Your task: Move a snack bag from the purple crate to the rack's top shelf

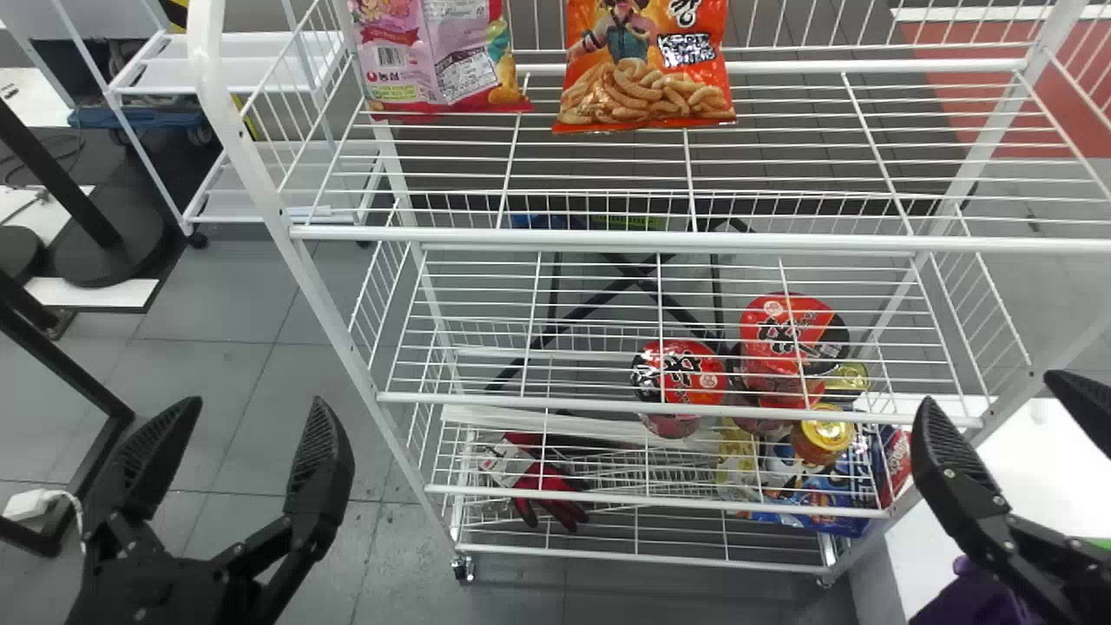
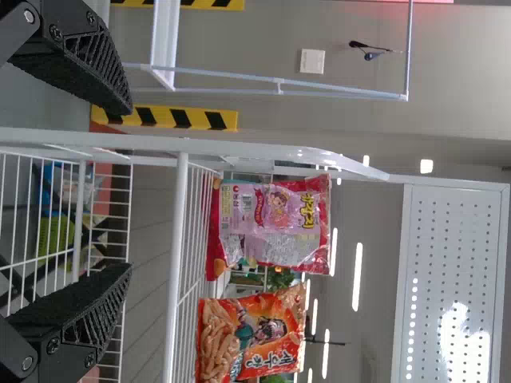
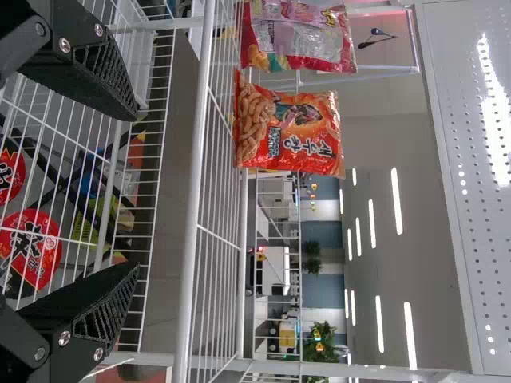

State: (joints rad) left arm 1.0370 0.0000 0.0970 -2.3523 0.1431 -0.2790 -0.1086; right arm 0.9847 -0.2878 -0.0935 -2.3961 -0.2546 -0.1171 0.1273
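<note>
At the lower left of the head view, my left gripper (image 1: 250, 408) is open and holds nothing, in front of the rack. My right gripper (image 1: 991, 391), also open and empty, is by the rack's right front post. The top shelf (image 1: 781, 156) carries a pink snack bag (image 1: 434, 52) and an orange snack bag (image 1: 647, 65), side by side. Something purple (image 1: 976, 595), perhaps the purple crate, peeks out below the right gripper. In the left wrist view the left gripper (image 2: 128, 189) faces the rack; in the right wrist view the right gripper (image 3: 136, 191) does too.
Red-lidded cups (image 1: 681, 373), gloves (image 1: 547, 486) and packets (image 1: 816, 499) sit on the lower shelves. The rack's white left post (image 1: 321, 295) rises between the left gripper and the shelves. A white surface (image 1: 955, 486) stands at right, beside the rack.
</note>
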